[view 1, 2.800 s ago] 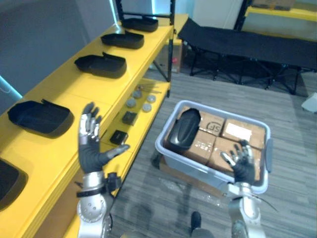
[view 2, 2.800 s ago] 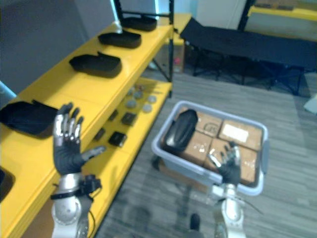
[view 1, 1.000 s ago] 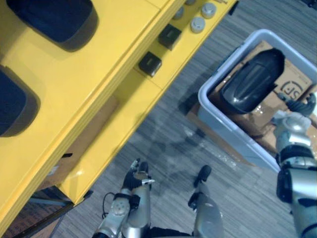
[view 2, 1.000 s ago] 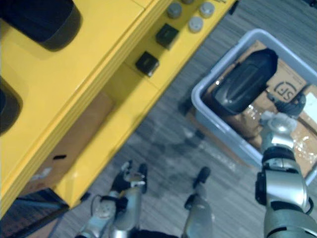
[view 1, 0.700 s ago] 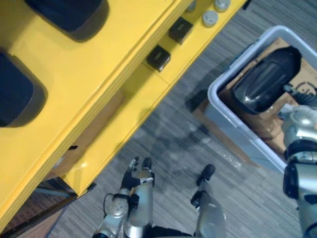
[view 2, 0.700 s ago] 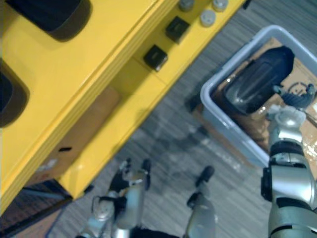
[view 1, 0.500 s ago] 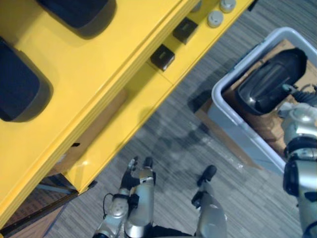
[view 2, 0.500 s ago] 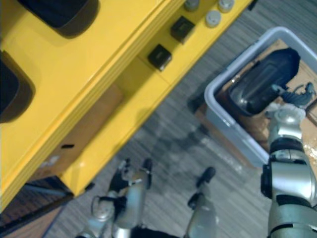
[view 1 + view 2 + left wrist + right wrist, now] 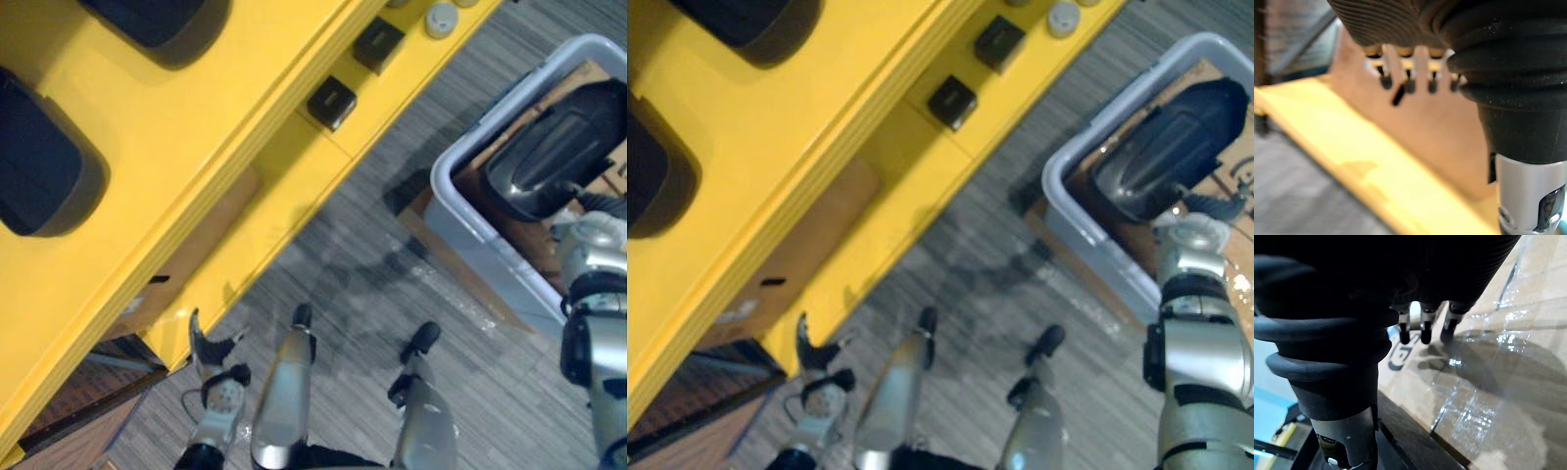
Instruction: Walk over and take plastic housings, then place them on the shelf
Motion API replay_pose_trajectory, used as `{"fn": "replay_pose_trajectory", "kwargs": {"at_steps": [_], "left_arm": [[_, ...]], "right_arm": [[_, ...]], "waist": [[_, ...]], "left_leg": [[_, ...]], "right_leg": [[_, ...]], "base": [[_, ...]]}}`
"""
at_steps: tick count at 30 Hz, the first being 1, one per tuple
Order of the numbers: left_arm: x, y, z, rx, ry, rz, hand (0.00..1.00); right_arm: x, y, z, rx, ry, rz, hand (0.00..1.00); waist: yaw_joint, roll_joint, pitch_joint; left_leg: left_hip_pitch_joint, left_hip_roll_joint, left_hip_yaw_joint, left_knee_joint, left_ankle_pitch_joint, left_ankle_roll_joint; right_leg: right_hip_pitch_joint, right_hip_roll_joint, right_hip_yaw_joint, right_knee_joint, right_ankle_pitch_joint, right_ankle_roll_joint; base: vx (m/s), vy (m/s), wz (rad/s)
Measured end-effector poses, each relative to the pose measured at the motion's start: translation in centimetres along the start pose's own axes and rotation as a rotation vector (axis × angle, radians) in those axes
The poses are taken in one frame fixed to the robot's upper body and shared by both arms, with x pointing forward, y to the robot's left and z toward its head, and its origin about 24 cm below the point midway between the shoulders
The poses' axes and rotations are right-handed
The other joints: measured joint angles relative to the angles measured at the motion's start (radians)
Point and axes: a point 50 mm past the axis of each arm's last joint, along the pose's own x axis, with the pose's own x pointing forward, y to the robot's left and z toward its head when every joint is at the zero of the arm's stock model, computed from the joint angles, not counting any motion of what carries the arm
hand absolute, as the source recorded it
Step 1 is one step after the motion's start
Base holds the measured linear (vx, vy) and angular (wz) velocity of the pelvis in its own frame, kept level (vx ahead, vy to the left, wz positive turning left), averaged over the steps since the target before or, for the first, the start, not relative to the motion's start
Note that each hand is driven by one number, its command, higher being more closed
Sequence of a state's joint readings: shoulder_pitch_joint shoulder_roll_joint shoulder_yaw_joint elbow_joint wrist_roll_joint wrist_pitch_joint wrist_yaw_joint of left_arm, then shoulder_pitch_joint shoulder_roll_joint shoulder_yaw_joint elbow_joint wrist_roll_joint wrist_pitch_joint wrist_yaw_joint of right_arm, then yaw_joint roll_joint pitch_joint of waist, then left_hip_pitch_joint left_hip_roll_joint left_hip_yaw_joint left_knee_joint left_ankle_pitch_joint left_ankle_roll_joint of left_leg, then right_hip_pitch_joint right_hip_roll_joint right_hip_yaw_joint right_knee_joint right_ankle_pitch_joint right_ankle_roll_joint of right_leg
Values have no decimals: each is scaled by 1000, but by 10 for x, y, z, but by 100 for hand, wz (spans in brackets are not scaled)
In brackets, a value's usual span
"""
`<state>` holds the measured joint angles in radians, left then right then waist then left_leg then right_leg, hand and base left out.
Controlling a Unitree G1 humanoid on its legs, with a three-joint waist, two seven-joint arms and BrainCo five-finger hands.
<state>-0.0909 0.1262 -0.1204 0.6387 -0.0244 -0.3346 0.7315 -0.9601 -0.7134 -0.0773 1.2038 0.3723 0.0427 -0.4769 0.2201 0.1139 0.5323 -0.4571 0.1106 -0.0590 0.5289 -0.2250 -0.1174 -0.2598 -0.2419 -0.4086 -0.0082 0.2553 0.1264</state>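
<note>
Black glossy oval plastic housing (image 9: 556,157) lay in the grey plastic bin (image 9: 468,243) on taped cardboard boxes (image 9: 1488,382), long axis diagonal, nearer end toward the yellow shelf (image 9: 196,127). Right hand (image 9: 1423,328) hovered beside it, fingers straight; left hand (image 9: 208,350) hung low, fingers relaxed.

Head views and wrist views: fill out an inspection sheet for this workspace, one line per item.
Surface: yellow shelf, two tiers, standing on a grey striped floor.
Job's things: near shelf housing and far shelf housing lie on the top tier; bin housing lies on cardboard boxes in the grey bin.
Clutter: two small black boxes and a grey disc on the lower tier.
Hands: left hand open, low beside the shelf's end, empty; right hand open over the cardboard boxes, next to the bin housing, empty.
Cables: a thin dark cable loops out beside the left wrist.
Surroundings: brown carton under the shelf.
</note>
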Motion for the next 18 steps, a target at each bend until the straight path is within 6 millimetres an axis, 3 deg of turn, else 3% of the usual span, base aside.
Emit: {"fn": "replay_pose_trajectory", "kwargs": {"at_steps": [3,6,7,11,18], "left_arm": [[3,-6,15,-65,-52,-35,0],[1,-12,15,-84,-44,-87,0],[-1,-14,13,-94,-32,-103,0],[-12,-21,6,-96,-1,-190,0],[-25,-24,-5,-101,28,-270,0]], "right_arm": [[0,0,1,-13,-11,0,0],[0,-1,4,-33,-23,-8,0],[0,-1,4,-41,-23,-9,100],[2,-3,6,-98,12,-20,100],[11,-27,7,-301,100,-34,100]], "waist": [[-1,0,0],[-2,0,0],[-1,0,0],[3,2,1],[14,8,3]], "left_leg": [[0,-5,0,-14,11,0],[1,-14,-1,-32,24,1],[0,-14,-1,-31,24,1],[0,-14,-1,-29,24,1],[1,-15,-12,-29,24,0]], "right_leg": [[-12,-8,0,18,-9,-2],[-24,-19,0,28,-12,-2],[-25,-19,0,29,-12,-2],[-26,-20,0,34,-16,-7],[-25,-21,-10,49,-29,-9]], "base": [[-54,47,2],[-36,34,5],[0,0,0],[-43,48,0],[-31,49,3]]}}
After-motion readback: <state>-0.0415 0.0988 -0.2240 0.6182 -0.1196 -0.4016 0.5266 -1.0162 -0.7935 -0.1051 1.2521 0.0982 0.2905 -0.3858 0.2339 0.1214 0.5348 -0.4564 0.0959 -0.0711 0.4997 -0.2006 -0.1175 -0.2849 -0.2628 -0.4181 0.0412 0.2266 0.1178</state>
